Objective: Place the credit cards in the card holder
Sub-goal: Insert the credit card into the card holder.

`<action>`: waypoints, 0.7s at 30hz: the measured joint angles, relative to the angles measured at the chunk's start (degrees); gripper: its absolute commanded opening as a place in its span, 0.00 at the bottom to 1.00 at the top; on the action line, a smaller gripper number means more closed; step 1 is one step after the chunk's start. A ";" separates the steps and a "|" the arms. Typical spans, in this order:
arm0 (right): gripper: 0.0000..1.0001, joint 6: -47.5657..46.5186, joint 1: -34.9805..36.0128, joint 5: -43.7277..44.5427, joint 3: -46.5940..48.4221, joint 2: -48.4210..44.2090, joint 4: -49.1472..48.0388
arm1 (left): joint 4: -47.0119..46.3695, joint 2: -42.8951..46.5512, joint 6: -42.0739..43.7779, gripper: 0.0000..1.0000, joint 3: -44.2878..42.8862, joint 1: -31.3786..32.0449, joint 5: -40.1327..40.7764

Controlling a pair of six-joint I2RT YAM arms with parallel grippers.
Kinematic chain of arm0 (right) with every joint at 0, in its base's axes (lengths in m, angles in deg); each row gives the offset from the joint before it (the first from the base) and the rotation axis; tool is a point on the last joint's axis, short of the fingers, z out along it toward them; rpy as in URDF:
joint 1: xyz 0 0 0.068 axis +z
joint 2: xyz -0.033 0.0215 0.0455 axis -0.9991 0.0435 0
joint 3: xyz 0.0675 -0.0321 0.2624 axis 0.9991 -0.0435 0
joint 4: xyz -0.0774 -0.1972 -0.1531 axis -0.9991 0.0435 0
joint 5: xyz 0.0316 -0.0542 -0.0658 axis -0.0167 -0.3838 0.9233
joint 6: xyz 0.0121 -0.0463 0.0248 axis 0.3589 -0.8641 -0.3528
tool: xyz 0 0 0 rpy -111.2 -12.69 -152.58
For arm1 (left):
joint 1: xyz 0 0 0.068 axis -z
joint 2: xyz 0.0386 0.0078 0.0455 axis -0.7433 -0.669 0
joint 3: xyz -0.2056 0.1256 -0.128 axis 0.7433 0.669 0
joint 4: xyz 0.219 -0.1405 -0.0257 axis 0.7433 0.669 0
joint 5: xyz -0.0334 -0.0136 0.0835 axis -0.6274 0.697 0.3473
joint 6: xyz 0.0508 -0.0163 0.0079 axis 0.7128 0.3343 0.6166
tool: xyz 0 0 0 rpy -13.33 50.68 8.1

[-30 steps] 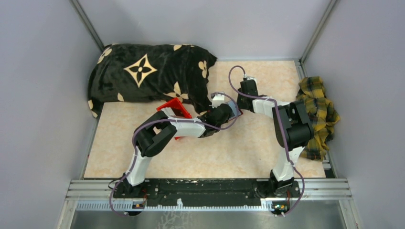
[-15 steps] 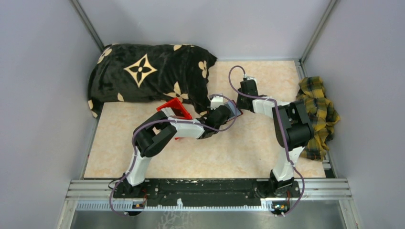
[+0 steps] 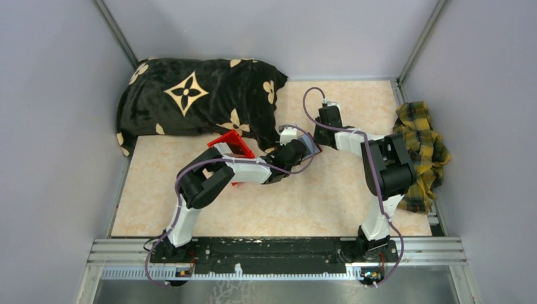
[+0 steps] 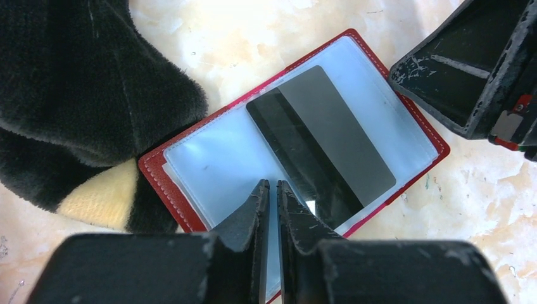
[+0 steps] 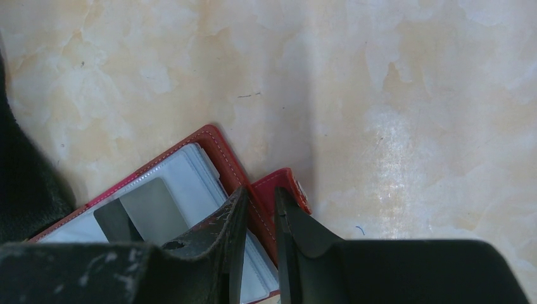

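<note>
Hardly anything is shifting since a second ago; the left gripper (image 4: 271,187) is creeping nearly shut, fingers almost pressed together at the grey card (image 4: 329,136). I'm fearing a push skids it over the sleeve mouth. Mid-frame, the card holder (image 4: 158,180) is lying open, red-rimmed and pale-sleeved, touching the black cushion (image 4: 76,82). The right gripper (image 5: 259,193) is straddling its rim; whether it is pinching, I cannot tell.

L arm (image 3: 209,180): base at near-left, elbow bent, forearm reaches fwd and to its right, toward centre.
L wrist: pitched down.
L end effector (image 4: 270,185): points down, jaws nearly together, only a thin slit btwn them; nothing seen in the slit.
R arm (image 3: 386,168): base at near-right, elbow high, forearm runs to its left, toward centre.
R end effector (image 5: 259,195): points down, jaws a narrow gap apart.
Both end effectors: close together, tips apart.
</note>
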 measured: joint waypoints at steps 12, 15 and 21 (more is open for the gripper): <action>0.23 -0.11 0.04 -0.04 0.00 0.00 0.00 | 1.79 -2.45 1.51 0.15 -4.02 0.00 -1.14; 0.23 -0.11 0.09 -0.04 0.00 0.00 0.00 | 1.92 -2.82 1.81 0.15 -4.55 0.00 -1.18; 0.23 -0.11 0.15 -0.04 -0.02 0.00 -0.02 | 2.05 -3.43 2.27 0.16 -5.49 0.00 -1.20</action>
